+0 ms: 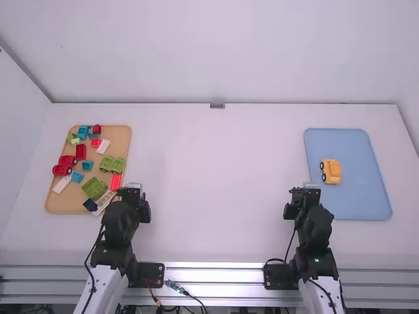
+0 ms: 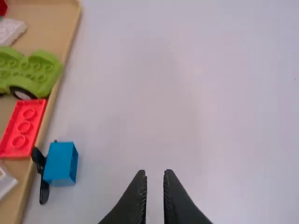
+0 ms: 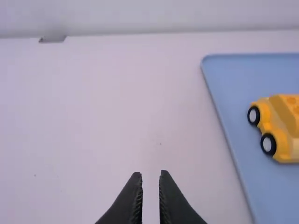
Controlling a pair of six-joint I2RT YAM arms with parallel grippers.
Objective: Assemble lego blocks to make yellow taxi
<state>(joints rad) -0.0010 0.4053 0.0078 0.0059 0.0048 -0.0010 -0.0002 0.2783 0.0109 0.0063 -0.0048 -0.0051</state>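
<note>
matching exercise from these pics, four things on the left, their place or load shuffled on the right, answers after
Things
1. yellow toy car block with black wheels
2. smooth blue tray with rounded corners
3. green car-shaped lego block with studs
4. flat tan tray with rounded corners

Place or load
a. on the tan tray
b. bears blocks of several colours
c. on the blue tray
d. bears one wheeled piece

Pairs: 1-c, 2-d, 3-a, 4-b

And over on the left, two green pieces (image 1: 94, 188) lie one nearer than the other, with two red car pieces (image 1: 61, 170) close together beyond. A small grey fitting (image 1: 217, 105) sits mid-way along the tabletop's (image 1: 216, 196) far edge, while silvery rails (image 1: 213, 275) line the near side.
</note>
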